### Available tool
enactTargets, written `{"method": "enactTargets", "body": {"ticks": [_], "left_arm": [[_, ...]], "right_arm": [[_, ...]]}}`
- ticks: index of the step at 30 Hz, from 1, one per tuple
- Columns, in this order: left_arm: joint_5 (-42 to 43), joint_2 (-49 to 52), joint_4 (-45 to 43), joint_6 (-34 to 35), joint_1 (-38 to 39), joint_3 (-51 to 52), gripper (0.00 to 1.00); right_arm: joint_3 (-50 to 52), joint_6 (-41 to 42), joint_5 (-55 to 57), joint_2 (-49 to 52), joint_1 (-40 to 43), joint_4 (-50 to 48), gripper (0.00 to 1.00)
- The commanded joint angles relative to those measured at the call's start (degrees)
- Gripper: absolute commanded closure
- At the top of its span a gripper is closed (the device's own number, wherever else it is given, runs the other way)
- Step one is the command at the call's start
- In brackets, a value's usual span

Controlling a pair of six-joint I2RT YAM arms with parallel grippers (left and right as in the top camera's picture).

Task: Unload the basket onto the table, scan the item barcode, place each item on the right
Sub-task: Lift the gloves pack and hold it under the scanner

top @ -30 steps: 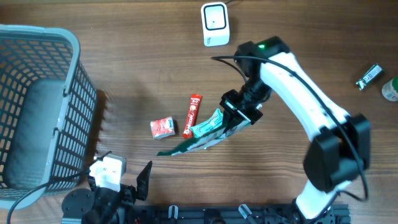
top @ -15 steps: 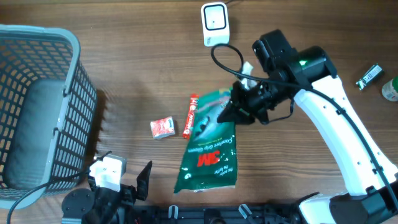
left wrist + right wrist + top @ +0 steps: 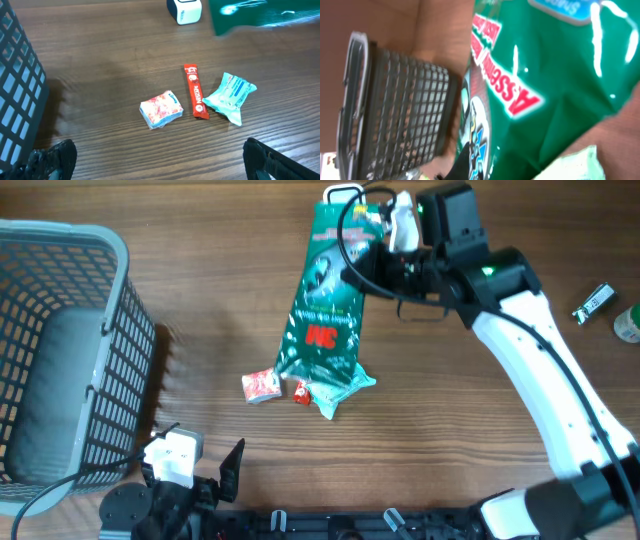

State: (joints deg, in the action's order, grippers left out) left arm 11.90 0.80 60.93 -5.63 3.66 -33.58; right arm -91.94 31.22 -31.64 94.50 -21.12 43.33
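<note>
The item, a green 3M bag (image 3: 325, 310), hangs lengthwise off the table at the back, its top end over the white scanner (image 3: 343, 192), most of which it hides. My right gripper (image 3: 362, 268) is shut on the bag's upper right edge. The bag's glossy green face (image 3: 555, 75) fills about the right half of the right wrist view, with one black finger (image 3: 465, 161) against it. No barcode shows in any view. In the left wrist view the scanner (image 3: 184, 10) stands just left of the bag (image 3: 265, 17). My left gripper (image 3: 160, 167) rests open and empty at the front edge.
A red-and-white packet (image 3: 161, 109), a red Nescafe stick (image 3: 195, 90) and a teal wipes pack (image 3: 231, 94) lie mid-table under the bag's lower end. A grey mesh basket (image 3: 60, 350) stands at the left. Two small items (image 3: 597, 300) lie far right.
The right gripper has lifted the green bag off the table's middle and carried it back to the scanner, and the bag has unfolded to full length. The left arm has not moved.
</note>
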Motion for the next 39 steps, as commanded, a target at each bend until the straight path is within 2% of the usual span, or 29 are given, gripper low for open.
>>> {"method": "enactTargets", "body": {"ticks": [1,6,9,11,14,22,31,39], "left_arm": [[0.70,-0.28,-0.13,0.52,-0.02,0.00,0.00],[0.70,-0.28,-0.13,0.50,-0.02,0.00,0.00],[0.70,-0.28,-0.13,0.52,-0.02,0.00,0.00],[0.70,-0.28,-0.13,0.50,-0.02,0.00,0.00],[0.70,-0.28,-0.13,0.50,-0.02,0.00,0.00],[0.70,-0.28,-0.13,0.52,-0.02,0.00,0.00],[0.72,-0.28,-0.13,0.50,-0.02,0.00,0.00],[0.70,-0.28,-0.13,0.50,-0.02,0.00,0.00]], "right_arm": [[-0.98,0.79,-2.45,7.63,2.69,-7.96,0.96],[-0.98,6.80,-12.35,18.34,8.20,-24.52,0.96],[-0.98,13.46,-17.05,24.20,10.60,-34.84,0.96],[-1.01,20.35,-22.62,29.51,11.30,-46.88,0.96],[-0.98,25.92,-23.37,34.47,11.04,-53.11,0.96],[-1.01,26.14,-22.69,37.73,11.23,-53.64,0.95],[-0.98,21.86,-18.34,37.73,15.13,-46.10,0.95],[-1.01,21.79,-21.22,37.73,14.34,-46.29,0.96]]}}
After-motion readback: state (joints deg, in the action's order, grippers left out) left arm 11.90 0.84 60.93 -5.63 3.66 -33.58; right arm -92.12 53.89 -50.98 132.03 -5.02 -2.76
